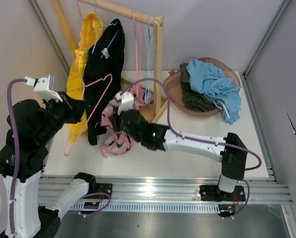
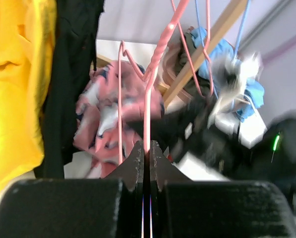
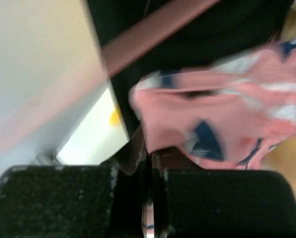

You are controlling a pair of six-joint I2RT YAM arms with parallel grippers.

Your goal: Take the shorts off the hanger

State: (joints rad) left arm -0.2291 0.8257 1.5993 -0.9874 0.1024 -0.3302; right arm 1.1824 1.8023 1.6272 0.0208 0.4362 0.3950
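Observation:
The pink shorts (image 1: 114, 141) with a dark blue and white pattern hang bunched from my right gripper, off the pink wire hanger (image 1: 101, 96), just above the table in front of the rack. My left gripper (image 1: 83, 110) is shut on the hanger; in the left wrist view its jaws (image 2: 147, 148) pinch the pink wire (image 2: 148, 119), with the shorts (image 2: 106, 116) beyond. My right gripper (image 1: 119, 123) is shut on the shorts; in the right wrist view the jaws (image 3: 150, 151) clamp the pink fabric's edge (image 3: 222, 114). The hanger bar (image 3: 153, 32) crosses above, blurred.
A wooden clothes rack (image 1: 158, 59) stands at the back. On it hang a yellow garment (image 1: 83, 59), a black garment (image 1: 106, 64), and empty pink (image 1: 137, 44) and blue (image 1: 149, 49) hangers. A brown basket (image 1: 174, 89) at the right holds blue cloth (image 1: 212, 82) and dark clothes.

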